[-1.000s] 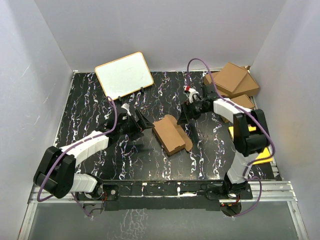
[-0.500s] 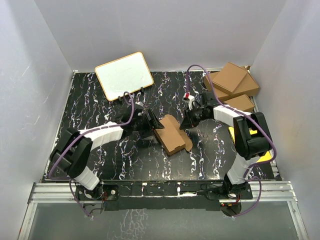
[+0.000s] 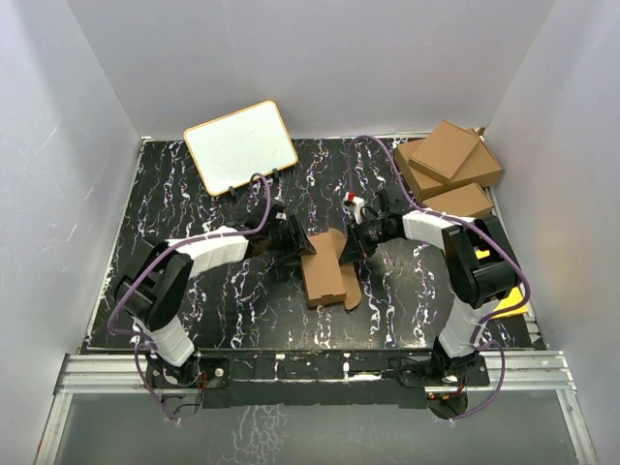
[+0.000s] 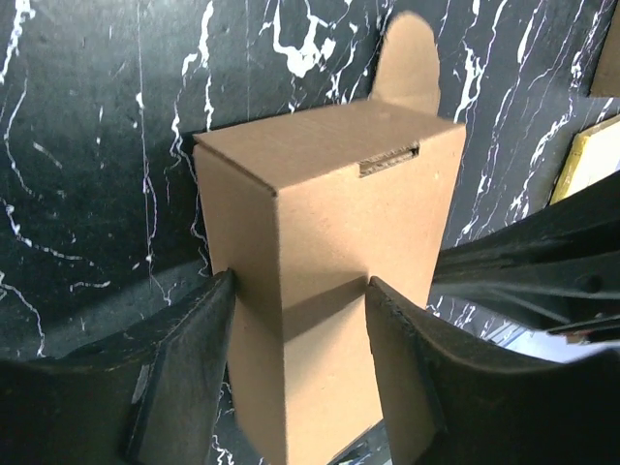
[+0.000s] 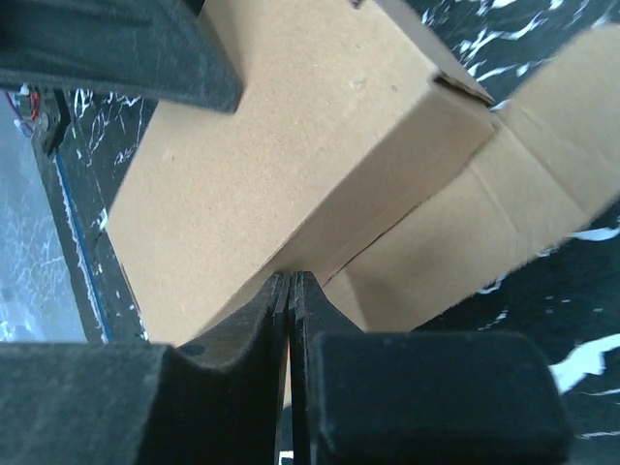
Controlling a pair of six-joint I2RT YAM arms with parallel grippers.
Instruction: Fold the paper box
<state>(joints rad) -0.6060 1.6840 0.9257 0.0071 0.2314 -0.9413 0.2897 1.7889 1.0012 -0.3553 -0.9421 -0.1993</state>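
The paper box (image 3: 325, 271) is a small brown carton lying mid-table, one long flap with rounded ends (image 3: 351, 291) sticking out along its right long side. My left gripper (image 3: 300, 242) straddles its far-left end. In the left wrist view one black finger is at the narrow side face of the box (image 4: 329, 194) and the other over its broad top face, and the flap (image 4: 407, 53) shows beyond it. My right gripper (image 3: 347, 250) is shut with nothing between its fingers. In the right wrist view its closed tips (image 5: 292, 276) touch the box (image 5: 291, 126) beside the folded-out flap (image 5: 523, 165).
A whiteboard (image 3: 240, 145) leans at the back left. Larger brown cartons (image 3: 448, 160) are stacked at the back right. A yellow sheet (image 3: 504, 291) lies by the right arm. Pale walls surround the table on three sides.
My left gripper has moved right onto the box and narrowed around it. My right gripper has shut and moved left against the box. The box has turned and shifted slightly toward the near edge.
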